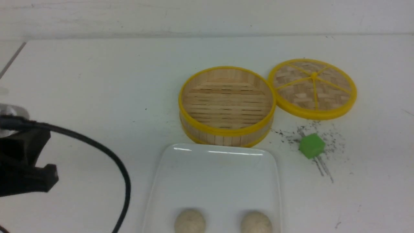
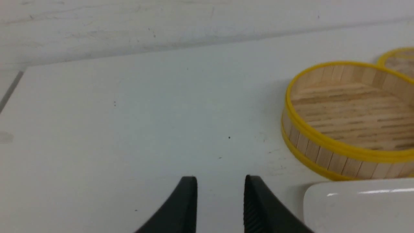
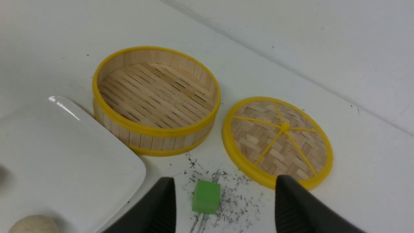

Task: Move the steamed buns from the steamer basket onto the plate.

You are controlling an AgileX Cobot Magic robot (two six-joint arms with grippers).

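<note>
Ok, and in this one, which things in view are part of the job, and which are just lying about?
Part of the job:
- two buns, on the plate
- plate
- basket, empty

Just lying about:
- green cube, right of the plate
- woven lid, off, beside the basket

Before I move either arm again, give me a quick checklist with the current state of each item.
1. Both steamed buns on the plate: ok.
2. Steamer basket emptied of buns: ok.
3. Left hand open and holding nothing: ok.
4. Right hand open and holding nothing: ok.
5. Lid back on the basket: not ok, it lies on the table beside it.
6. Undersides of the buns intact: cannot tell, hidden from view.
</note>
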